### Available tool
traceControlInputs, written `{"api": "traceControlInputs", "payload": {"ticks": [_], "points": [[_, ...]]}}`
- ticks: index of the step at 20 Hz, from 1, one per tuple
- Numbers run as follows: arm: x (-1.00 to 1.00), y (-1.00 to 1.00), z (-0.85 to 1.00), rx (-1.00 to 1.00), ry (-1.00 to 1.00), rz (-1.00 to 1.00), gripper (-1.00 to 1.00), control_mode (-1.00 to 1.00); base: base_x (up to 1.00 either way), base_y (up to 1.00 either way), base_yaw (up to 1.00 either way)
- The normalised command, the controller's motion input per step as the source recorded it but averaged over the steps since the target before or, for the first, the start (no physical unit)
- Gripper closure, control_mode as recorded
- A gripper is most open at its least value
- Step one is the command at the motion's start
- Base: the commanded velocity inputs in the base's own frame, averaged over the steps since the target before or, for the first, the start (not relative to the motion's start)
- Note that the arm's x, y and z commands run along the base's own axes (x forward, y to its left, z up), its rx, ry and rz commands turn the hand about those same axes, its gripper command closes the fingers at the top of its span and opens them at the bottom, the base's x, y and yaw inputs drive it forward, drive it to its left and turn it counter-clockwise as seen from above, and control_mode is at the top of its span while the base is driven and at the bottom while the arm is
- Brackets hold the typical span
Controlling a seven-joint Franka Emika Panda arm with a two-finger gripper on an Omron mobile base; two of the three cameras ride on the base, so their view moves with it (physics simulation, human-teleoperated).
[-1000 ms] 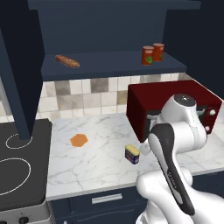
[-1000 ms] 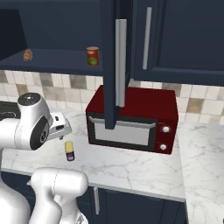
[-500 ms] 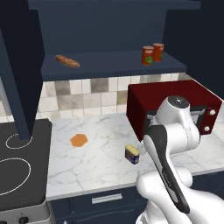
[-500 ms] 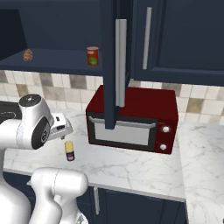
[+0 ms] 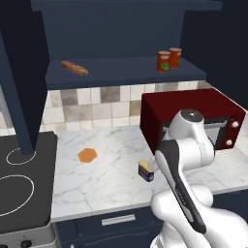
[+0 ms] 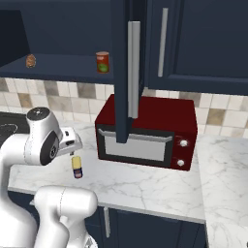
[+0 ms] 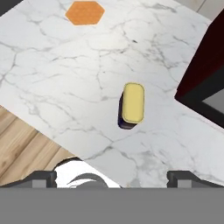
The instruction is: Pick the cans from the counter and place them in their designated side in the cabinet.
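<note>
A squat yellow-topped tin with dark sides (image 7: 132, 105) stands on the white marble counter (image 7: 57, 74), ahead of my gripper (image 7: 113, 176). The fingertips (image 7: 42, 178) are spread wide, open, with nothing between them. From the left base view the tin (image 5: 146, 171) sits just left of my arm, near the microwave's corner. In the right base view my gripper (image 6: 73, 151) hangs just above the tin (image 6: 76, 167). Two red cans (image 5: 163, 61) with green-and-white labels stand at the right end of the navy cabinet's shelf (image 5: 121, 72). One red can (image 6: 102, 62) also shows from the right.
A red microwave (image 5: 193, 114) stands on the counter right of the tin. An orange hexagonal piece (image 5: 87, 155) lies to the tin's left. A baguette (image 5: 74, 68) rests on the shelf's left part. The black stovetop (image 5: 19, 189) is at far left. The open cabinet door (image 6: 127, 72) juts out above the microwave.
My arm's upper joint has shifted slightly left in the left base view. The gripper stays open and the yellow tin has not moved.
</note>
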Motion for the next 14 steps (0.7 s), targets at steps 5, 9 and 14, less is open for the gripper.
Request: {"api": "traceControlInputs", "payload": {"ticks": [5,9,14], "points": [[0.14,0.00,-0.35,0.00,-0.06,0.00,-1.00,-1.00,0.00,0.00,0.00],[0.14,0.00,-0.35,0.00,-0.07,0.00,-1.00,-1.00,0.00,0.00,0.00],[0.12,0.00,-0.36,0.00,-0.06,0.00,-1.00,-1.00,0.00,0.00,0.00]]}}
